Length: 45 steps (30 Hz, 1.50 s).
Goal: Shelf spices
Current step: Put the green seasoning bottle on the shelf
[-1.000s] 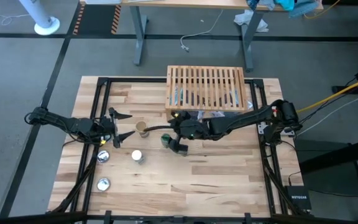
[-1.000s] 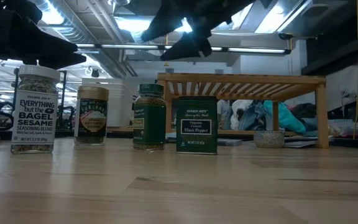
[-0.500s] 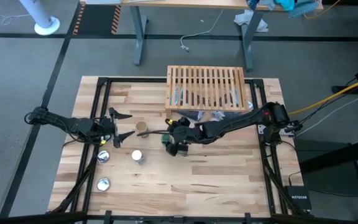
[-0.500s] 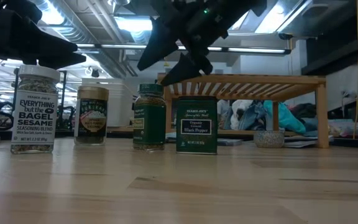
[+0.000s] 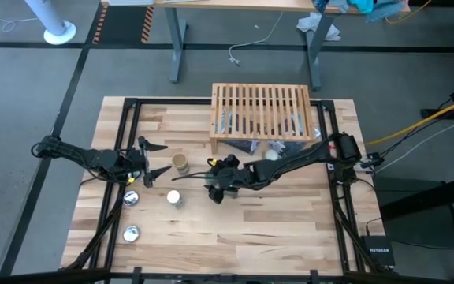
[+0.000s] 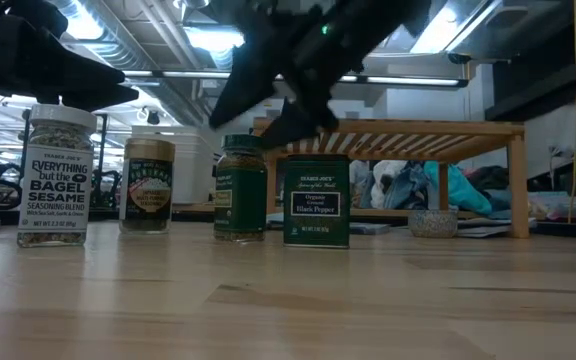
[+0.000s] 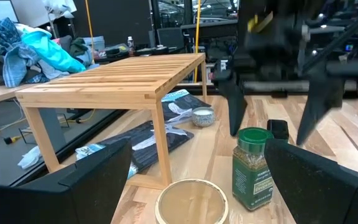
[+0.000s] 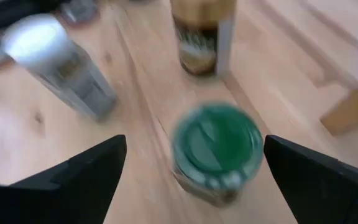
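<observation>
Above the green-lidded jar (image 8: pixel 216 146), which stands on the counter (image 5: pixel 274 221) before the shelf (image 5: pixel 262 110), the right gripper (image 8: pixel 194 165) is held with fingers spread; the left gripper (image 5: pixel 158 160) waits released.

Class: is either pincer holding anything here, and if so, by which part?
Nothing is held. The right pincer hangs open above the green-lidded jar; the left pincer waits open, apart from the jars.
</observation>
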### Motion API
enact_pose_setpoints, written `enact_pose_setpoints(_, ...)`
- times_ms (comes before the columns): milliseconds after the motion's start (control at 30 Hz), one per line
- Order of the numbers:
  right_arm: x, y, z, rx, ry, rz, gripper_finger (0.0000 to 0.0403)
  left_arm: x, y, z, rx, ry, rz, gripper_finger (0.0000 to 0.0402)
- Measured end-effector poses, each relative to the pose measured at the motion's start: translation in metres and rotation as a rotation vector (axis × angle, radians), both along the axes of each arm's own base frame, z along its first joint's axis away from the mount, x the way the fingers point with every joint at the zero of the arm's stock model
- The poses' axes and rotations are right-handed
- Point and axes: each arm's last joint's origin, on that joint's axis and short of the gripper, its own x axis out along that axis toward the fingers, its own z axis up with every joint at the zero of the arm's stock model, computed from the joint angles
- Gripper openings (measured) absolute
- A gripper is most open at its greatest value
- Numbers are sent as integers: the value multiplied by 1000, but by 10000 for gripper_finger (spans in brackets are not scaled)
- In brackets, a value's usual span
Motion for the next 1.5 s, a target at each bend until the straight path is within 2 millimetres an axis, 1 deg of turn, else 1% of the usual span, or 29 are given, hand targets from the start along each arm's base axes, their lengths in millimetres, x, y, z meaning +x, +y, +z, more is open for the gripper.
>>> enact_pose_setpoints(67,1,0,-9,-3,24,1,388,0,0,0,0,1,0,361)
enact_pose_setpoints(233,5,0,-11,-14,5,-15,388,0,0,0,1,2,0,361)
enact_pose_setpoints(367,8,-2,-17,-20,-7,-21,388,0,0,0,1,2,0,361)
enact_pose_setpoints(533,13,-2,-30,-9,5,-17,388,0,0,0,1,2,0,361)
enact_pose_setpoints(767,14,-6,-31,-28,-1,-15,388,0,0,0,1,2,0,361)
enact_pose_setpoints(867,15,-8,-31,-37,-2,-24,380,0,0,0,1,2,0,361)
enact_pose_setpoints(1033,15,-11,-31,-41,-1,-35,338,0,0,0,1,2,0,361)
enact_pose_setpoints(1367,15,-10,-30,-54,-11,-51,213,0,0,0,1,2,0,361)
enact_pose_setpoints(1400,15,-10,-30,-53,-12,-50,205,0,0,0,1,2,0,361)
enact_pose_setpoints(1500,15,-10,-30,-54,-12,-50,203,0,0,0,0,2,0,361)
